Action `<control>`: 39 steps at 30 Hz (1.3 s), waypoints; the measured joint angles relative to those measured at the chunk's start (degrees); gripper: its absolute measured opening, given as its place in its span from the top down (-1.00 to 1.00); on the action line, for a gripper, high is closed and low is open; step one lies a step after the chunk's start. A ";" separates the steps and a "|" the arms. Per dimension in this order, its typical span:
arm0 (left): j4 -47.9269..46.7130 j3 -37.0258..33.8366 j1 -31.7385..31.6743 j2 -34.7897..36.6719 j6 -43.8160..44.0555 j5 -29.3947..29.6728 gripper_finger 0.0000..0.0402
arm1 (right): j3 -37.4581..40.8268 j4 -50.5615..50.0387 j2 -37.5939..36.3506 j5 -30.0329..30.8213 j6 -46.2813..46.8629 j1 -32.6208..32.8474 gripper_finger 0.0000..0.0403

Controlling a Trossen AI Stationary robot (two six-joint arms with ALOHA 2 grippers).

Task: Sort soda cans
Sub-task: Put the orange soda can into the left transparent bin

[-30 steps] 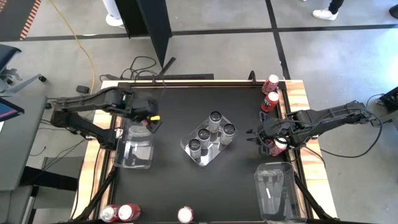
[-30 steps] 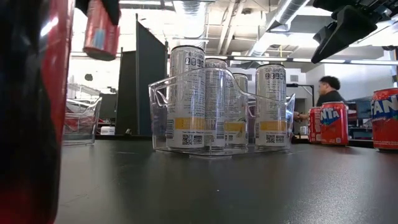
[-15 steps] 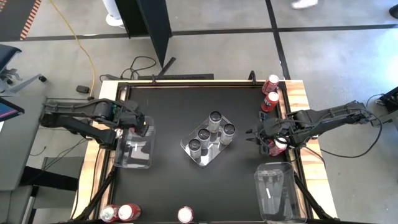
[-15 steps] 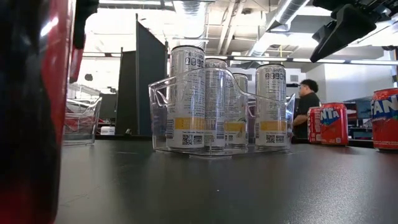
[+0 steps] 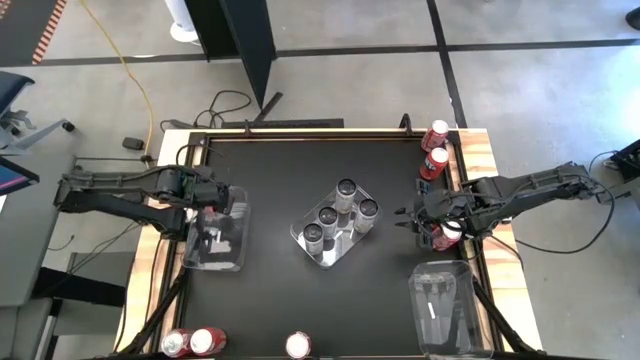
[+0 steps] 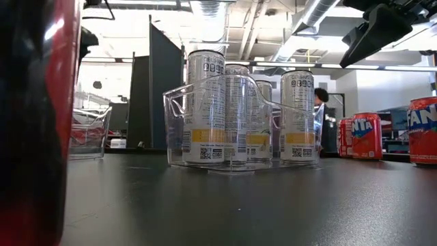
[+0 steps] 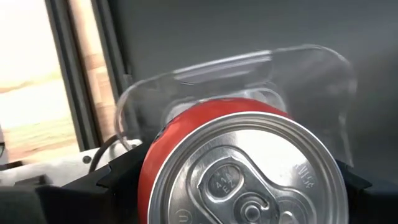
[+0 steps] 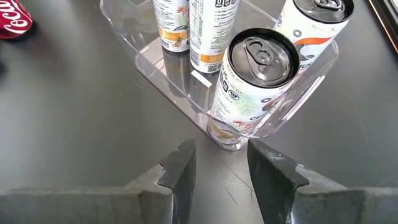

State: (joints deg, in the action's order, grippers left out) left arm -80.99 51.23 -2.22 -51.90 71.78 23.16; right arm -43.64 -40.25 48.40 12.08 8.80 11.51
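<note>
Overhead looking down, low level at tabletop, both showing centre tray [image 5: 335, 225]

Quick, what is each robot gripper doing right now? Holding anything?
Left gripper: closed on a red soda can, over a clear tray.
Right gripper: open, holding nothing.

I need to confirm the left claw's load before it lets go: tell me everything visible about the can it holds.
The red can has a red body and a silver top with its pull tab flat, so it looks unopened. It sits gripped in the left claw, dark fingers at both its sides, above the clear tray at the table's left edge. Its label is not visible.
</note>
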 joint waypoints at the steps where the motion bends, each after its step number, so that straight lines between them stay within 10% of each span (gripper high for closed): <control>1: 0.58 -0.66 -0.63 0.31 -0.36 0.25 -0.53 | 0.00 0.00 0.00 0.00 0.00 0.00 0.20; 39: 15.74 -13.93 -12.69 0.56 -10.50 -3.30 -0.53 | 0.00 -0.02 0.00 0.00 0.35 0.00 0.20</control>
State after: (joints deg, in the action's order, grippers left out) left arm -65.26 37.30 -14.92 -51.33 61.28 19.86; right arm -43.64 -40.27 48.40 12.08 9.15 11.51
